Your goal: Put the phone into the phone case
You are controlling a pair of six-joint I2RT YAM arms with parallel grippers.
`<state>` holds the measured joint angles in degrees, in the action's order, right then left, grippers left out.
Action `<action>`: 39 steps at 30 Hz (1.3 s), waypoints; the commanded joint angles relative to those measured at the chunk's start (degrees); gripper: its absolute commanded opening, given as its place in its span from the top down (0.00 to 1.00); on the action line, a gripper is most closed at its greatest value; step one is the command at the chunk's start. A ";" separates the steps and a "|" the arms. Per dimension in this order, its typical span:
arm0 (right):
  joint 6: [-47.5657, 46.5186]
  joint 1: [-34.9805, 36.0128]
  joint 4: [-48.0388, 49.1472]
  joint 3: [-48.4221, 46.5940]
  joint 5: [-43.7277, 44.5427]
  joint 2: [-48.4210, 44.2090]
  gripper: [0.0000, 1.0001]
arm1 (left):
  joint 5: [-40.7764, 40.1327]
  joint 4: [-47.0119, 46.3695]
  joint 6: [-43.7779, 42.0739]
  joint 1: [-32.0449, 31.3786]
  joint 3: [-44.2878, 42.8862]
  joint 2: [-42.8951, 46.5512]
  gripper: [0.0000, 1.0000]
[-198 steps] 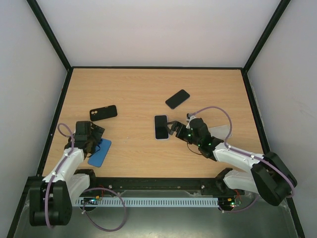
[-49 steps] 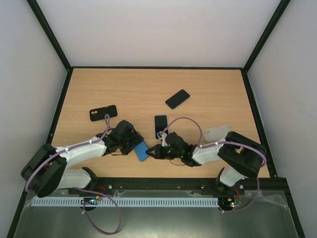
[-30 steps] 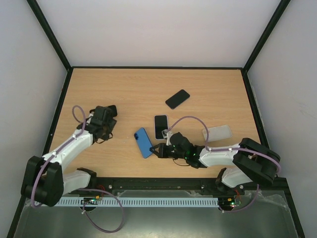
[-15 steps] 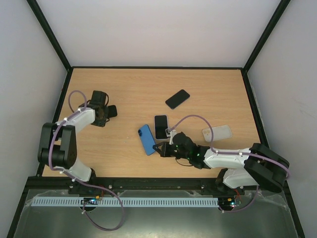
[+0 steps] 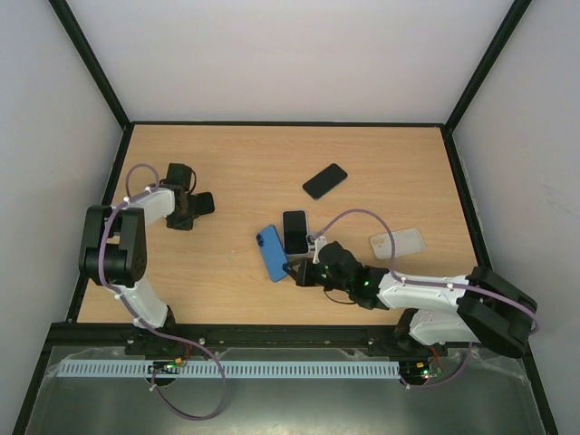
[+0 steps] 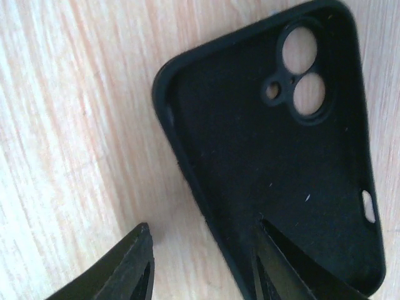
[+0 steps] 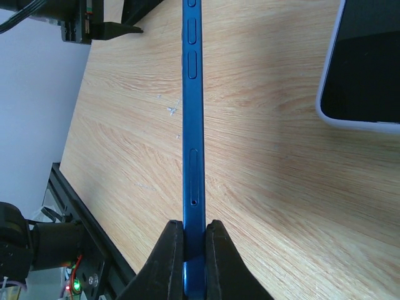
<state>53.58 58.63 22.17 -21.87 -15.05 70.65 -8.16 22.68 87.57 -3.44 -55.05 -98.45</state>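
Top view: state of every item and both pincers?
blue phone: back up, in right pincer.
right pincer: shut on blue phone.
left pincer: open, straddling black case edge.
black case: empty, inside up.
white-rimmed phone: face up, screen dark.
black phone: flat, untouched.
clear case: flat, untouched.

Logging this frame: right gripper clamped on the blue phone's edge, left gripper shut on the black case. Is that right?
Not quite. The left wrist view shows the left gripper open, its fingers apart on either side of the black case's long edge, not shut on it. The right gripper is indeed clamped on the blue phone's edge.
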 commanded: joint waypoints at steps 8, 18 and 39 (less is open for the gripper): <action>-1.10 0.19 0.25 1.04 4.18 -5.87 0.98 | 4.95 3.97 0.29 1.84 -4.72 -6.99 0.72; -2.75 0.17 -6.73 0.04 8.63 -12.20 0.98 | 4.49 7.08 -9.41 1.82 -5.02 -1.55 0.98; -7.01 0.08 -29.96 -6.67 19.37 -25.60 0.98 | 1.96 5.32 -42.64 -24.18 8.18 13.87 0.98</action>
<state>47.90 58.63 -4.75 -25.34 1.02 47.22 -7.33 27.77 48.60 -22.72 -50.85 -86.72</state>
